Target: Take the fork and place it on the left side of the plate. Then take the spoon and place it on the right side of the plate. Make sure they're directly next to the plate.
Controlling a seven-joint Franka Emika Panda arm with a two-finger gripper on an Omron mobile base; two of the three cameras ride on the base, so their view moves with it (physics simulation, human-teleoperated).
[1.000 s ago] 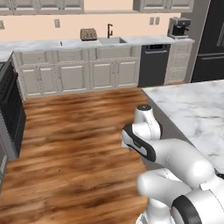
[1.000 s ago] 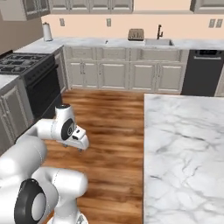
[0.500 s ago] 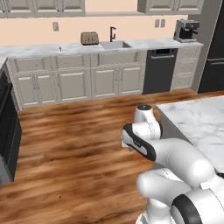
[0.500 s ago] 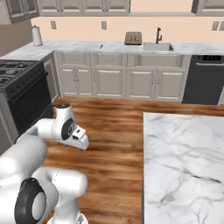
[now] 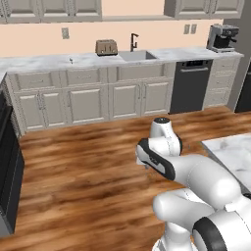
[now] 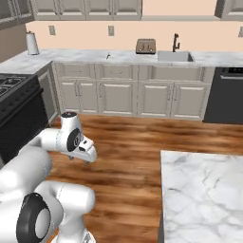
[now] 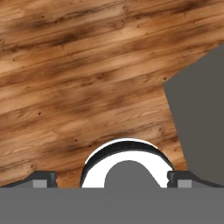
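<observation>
My arm is glossy white, built of rounded bulbous segments, with dark grey bands at its joints.

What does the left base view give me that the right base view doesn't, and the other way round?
Left base view: a coffee machine at the far right end of the back counter. Right base view: a paper towel roll at the counter's left end, and stove burners. Both: the toaster, faucet, dishwasher, wood floor and a corner of the marble island.

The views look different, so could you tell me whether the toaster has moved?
No. The toaster still sits just left of the sink; the whole view shifted, so the base drove.
</observation>
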